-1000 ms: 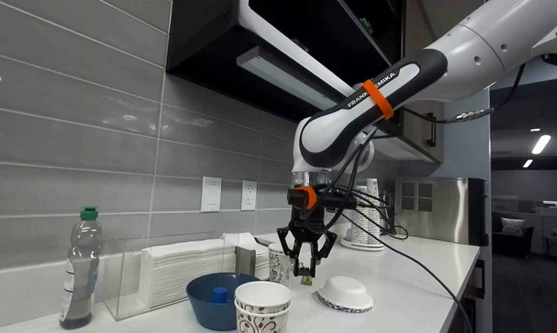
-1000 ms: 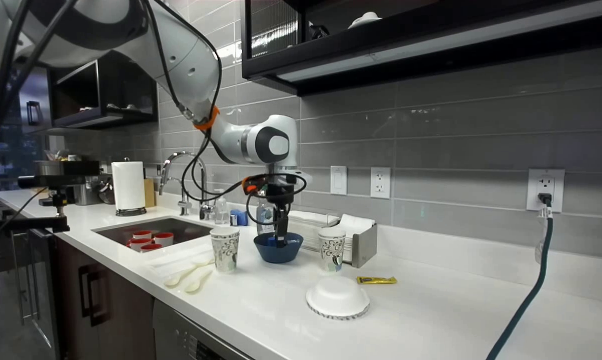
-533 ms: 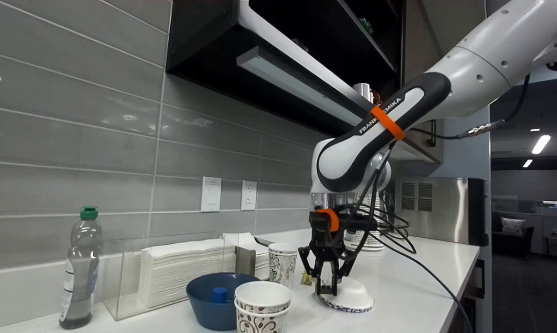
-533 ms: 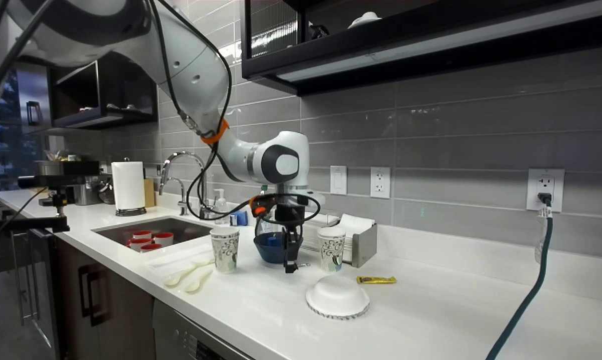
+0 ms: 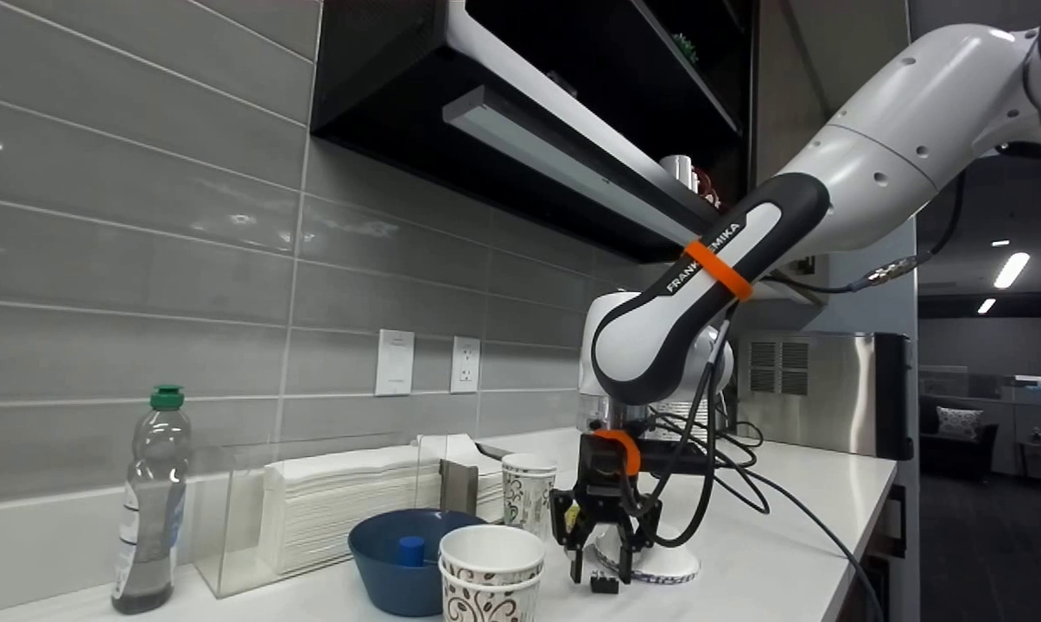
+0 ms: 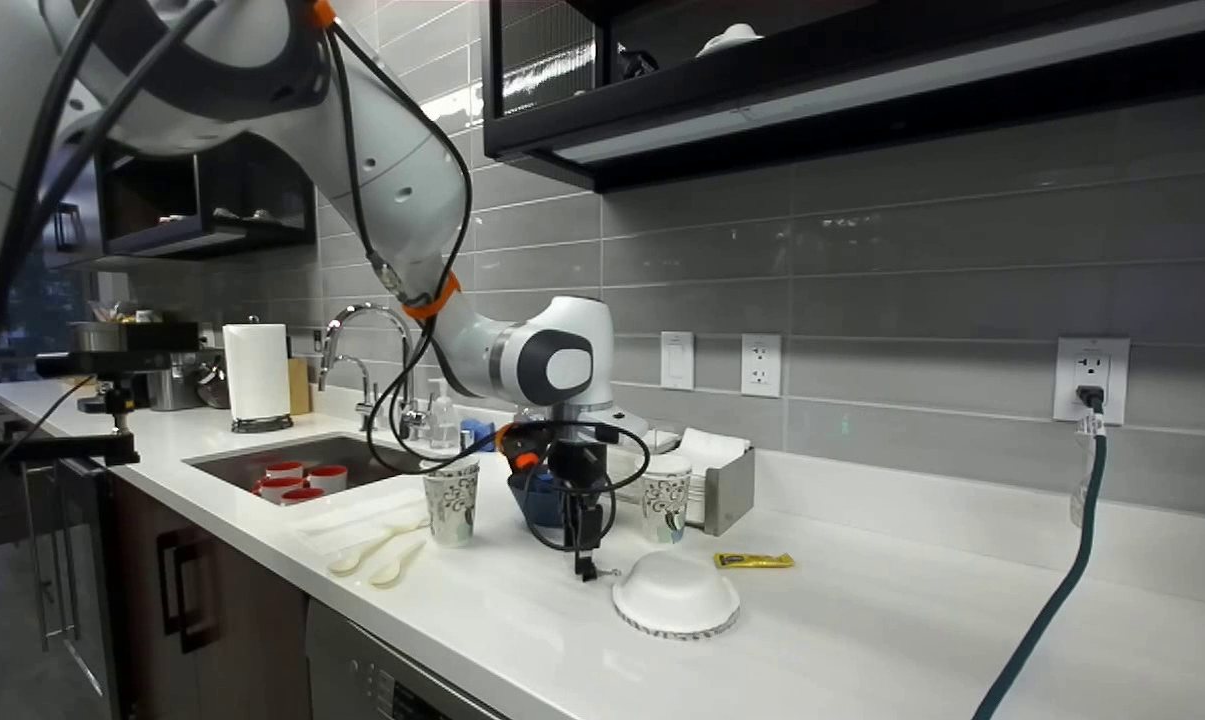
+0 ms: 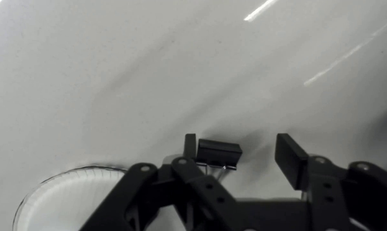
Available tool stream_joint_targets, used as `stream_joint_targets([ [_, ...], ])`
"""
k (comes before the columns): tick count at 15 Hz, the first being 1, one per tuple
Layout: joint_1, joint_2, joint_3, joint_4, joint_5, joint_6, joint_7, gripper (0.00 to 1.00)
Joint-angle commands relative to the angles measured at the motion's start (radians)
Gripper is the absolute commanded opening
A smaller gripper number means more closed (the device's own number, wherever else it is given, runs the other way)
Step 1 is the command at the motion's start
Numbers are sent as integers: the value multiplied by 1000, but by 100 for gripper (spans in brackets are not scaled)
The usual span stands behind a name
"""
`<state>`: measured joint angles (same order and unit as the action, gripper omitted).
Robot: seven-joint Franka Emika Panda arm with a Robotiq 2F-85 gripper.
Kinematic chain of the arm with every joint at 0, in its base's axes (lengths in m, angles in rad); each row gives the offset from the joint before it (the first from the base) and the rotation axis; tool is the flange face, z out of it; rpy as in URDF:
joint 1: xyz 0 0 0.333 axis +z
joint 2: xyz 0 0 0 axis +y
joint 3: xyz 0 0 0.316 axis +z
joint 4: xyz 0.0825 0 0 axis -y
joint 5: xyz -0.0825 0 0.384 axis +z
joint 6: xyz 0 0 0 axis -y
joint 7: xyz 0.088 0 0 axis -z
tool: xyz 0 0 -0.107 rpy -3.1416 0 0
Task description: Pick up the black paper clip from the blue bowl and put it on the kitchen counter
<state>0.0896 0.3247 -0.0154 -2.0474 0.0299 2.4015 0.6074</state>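
The black paper clip [image 7: 219,153], a binder clip with silver handles, lies on the white kitchen counter [image 7: 84,70] between my fingers. It also shows in an exterior view [image 5: 605,585]. My gripper [image 7: 236,152] is open around the clip, low over the counter. The clip is close against one finger, with a wide gap to the other; I cannot tell if it touches. The blue bowl [image 5: 382,570] stands beside the gripper [image 5: 601,570] with a small blue object [image 5: 411,551] inside. In an exterior view the arm partly hides the bowl [image 6: 530,500].
The shallow white dish [image 6: 676,595] lies upside down close to the gripper. Patterned cups [image 5: 490,570] stand near the bowl, and more cups [image 6: 665,500] by the napkin holder [image 6: 730,490]. A yellow packet [image 6: 753,561] and pale spoons [image 6: 377,555] lie on the counter. A bottle [image 5: 150,510] stands by the wall.
The gripper has moved from over the bowl area to beside the dish and down to the counter. It was shut on the clip and has opened; the clip now lies on the counter.
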Motion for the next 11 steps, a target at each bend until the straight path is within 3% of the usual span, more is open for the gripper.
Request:
stream_joint_targets([
  [1, 25, -130, -7, -98, 6, 67, 38, 97],
  [5, 56, -277, 1, -245, -192, 7, 5, 100],
  [8, 47, -390, 41, -409, -181, 121, 35, 100],
  [10, 36, -458, 65, -507, -136, 261, 34, 100],
  [11, 24, -358, 69, -387, -150, 162, 16, 100],
])
